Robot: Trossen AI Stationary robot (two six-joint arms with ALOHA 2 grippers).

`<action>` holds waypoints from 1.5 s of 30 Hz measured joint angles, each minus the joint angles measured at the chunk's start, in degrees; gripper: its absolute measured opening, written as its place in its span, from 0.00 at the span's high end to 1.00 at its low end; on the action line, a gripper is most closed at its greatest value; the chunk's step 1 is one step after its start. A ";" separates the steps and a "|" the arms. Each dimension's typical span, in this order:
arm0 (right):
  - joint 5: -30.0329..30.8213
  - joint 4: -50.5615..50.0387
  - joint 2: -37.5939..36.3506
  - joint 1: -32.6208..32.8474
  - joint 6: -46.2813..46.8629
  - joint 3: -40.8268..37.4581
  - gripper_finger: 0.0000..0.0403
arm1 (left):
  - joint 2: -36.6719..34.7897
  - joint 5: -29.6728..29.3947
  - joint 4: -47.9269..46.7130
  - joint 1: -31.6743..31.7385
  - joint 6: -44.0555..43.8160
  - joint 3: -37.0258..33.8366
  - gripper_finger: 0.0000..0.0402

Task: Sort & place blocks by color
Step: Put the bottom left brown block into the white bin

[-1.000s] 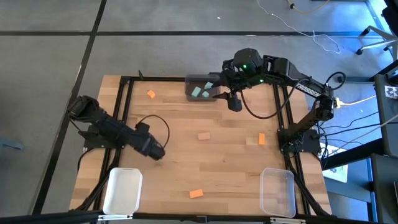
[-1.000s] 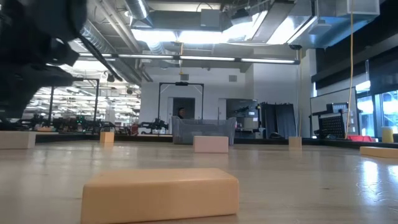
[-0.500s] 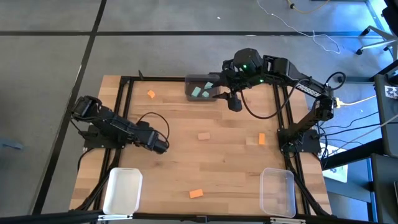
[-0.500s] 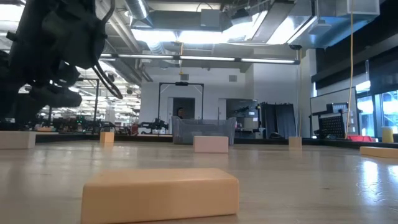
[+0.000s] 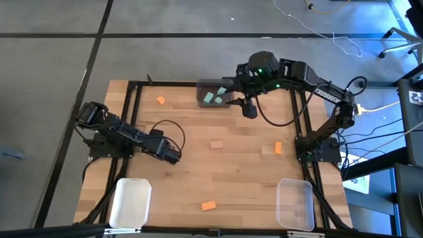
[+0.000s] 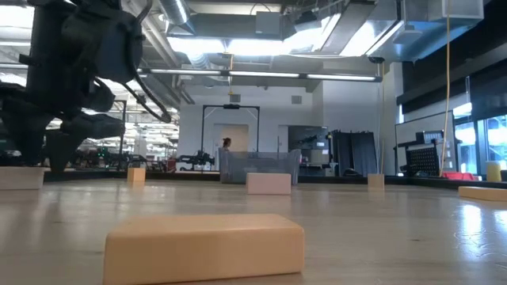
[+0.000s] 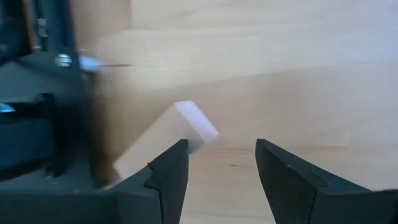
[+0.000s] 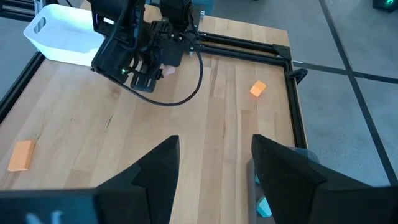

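Note:
My left gripper stands open over the table's left half, pointing steeply down. A pale tan block lies on the wood just beyond one fingertip, off to the side of the gap and partly hidden by that finger. My right gripper hangs open high at the far side, beside the dark grey bin, which holds teal blocks. Loose on the table lie orange blocks and a tan block.
A white bin stands at the near left corner and a clear bin at the near right. A black frame runs along the table's sides. A cable loops from my left wrist. Bare wood lies in the middle.
My left gripper has come down toward the table and moved a little toward the right edge, tipping to point more steeply down; in the low view its fingers now reach down near the pale tan block. Its gap looks unchanged.

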 joint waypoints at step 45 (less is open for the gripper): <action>0.00 0.02 0.00 -0.12 0.08 0.00 0.50 | -0.33 8.81 5.89 1.56 10.11 -1.64 0.55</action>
